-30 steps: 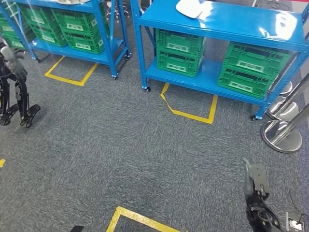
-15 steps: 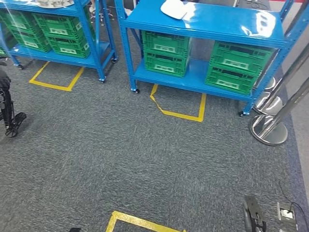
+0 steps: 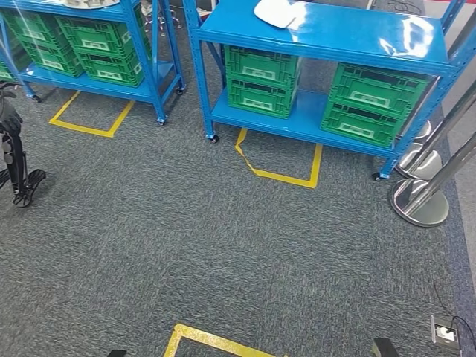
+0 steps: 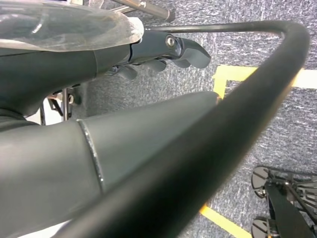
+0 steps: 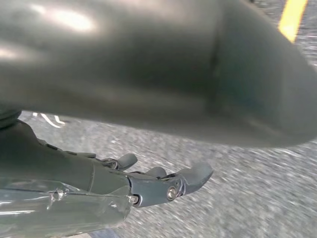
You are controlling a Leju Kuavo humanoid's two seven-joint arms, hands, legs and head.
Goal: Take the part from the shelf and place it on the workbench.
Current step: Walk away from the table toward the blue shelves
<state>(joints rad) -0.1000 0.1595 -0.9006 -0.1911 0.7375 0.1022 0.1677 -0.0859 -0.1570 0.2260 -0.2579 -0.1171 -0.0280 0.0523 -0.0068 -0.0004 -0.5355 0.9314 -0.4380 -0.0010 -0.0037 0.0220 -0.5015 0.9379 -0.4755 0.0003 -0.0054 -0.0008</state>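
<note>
A white flat part (image 3: 277, 13) lies on the top board of the blue shelf (image 3: 337, 33) straight ahead, far beyond my arms. Another pale part (image 3: 95, 3) lies on the top of the left blue shelf (image 3: 152, 44), cut by the picture's edge. Both arms hang at my sides. In the left wrist view my left hand (image 4: 164, 52) has its fingers stretched out over the grey carpet and holds nothing. My right hand (image 5: 164, 183) is likewise stretched out and empty above the carpet; a dark tip of it (image 3: 384, 348) peeks in at the bottom of the head view.
Green crates (image 3: 261, 78) fill the shelves' lower boards. Yellow tape squares (image 3: 280, 175) mark the carpet in front of each shelf and at my feet (image 3: 213, 342). Steel post bases (image 3: 421, 201) stand at the right, another robot's dark legs at the left, a floor socket (image 3: 446, 332) near right.
The camera has turned and tilted, so the whole scene has shifted left. My right hand has sunk from well in view to the bottom edge of the head view.
</note>
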